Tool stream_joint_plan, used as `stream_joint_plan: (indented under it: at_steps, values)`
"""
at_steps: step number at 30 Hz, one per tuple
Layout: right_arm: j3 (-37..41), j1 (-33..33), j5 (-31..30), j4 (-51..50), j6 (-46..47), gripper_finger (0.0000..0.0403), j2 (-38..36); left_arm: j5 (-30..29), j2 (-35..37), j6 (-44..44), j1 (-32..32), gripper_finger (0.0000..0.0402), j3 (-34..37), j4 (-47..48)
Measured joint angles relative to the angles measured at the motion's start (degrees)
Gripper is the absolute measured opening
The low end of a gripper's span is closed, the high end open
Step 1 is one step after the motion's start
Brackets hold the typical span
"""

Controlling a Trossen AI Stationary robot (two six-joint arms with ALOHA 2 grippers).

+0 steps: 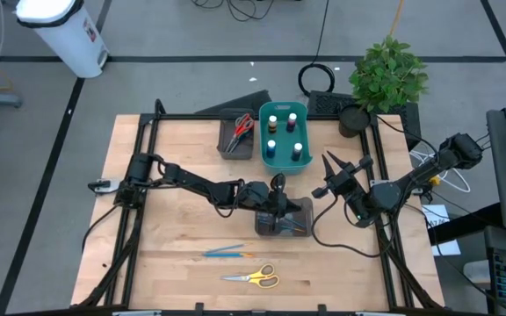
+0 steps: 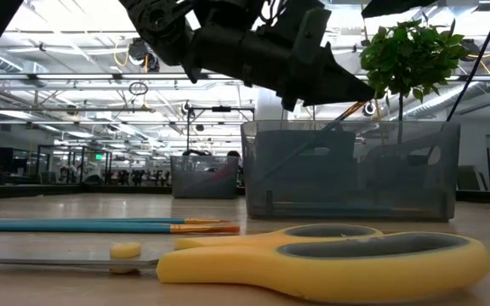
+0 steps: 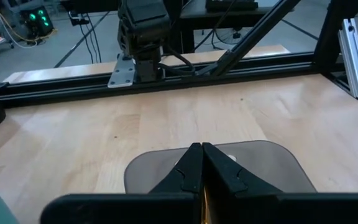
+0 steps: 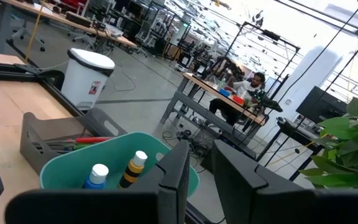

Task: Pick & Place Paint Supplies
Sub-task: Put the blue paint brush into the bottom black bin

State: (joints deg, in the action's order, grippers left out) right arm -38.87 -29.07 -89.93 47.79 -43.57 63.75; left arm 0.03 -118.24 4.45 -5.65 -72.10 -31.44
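Left gripper (image 1: 281, 208), pinched on a brush (image 2: 340, 113), hangs over the grey tray (image 1: 286, 226) to drop it in; right gripper (image 1: 333, 167), narrowly parted and empty, waits beside that tray.

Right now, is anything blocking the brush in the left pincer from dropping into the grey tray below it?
Nothing visible does. The left pincer is shut on a brush and sits right above the open grey tray. The brush's handle already angles down inside its walls. The right pincer waits off to the side, clear of the tray.
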Motion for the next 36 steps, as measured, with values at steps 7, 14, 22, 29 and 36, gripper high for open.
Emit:
stream_joint_plan:
  at_steps: [7,14,22,29,36]
  values:
    - [0.0,1.2,0.0,0.0,0.0,0.0059,0.0,0.0,0.0,-0.3,0.0,0.0014,0.0,0.1]
    - [0.0,1.3,0.0,0.0,0.0,0.0059,0.0,0.1,0.0,-2.8,0.0,0.0007,0.0,0.5]
    - [0.0,1.3,0.0,0.0,0.0,0.0059,0.0,0.1,0.0,-3.1,-0.2,0.0114,0.0,0.5]
    - [0.0,1.3,0.0,0.0,0.0,0.0059,0.0,0.1,6.1,-2.4,-0.2,0.0203,-0.2,12.2]
    - [0.0,1.3,0.0,0.0,-0.4,0.0059,0.0,-0.1,19.9,-2.0,-0.1,0.0227,-0.3,36.5]
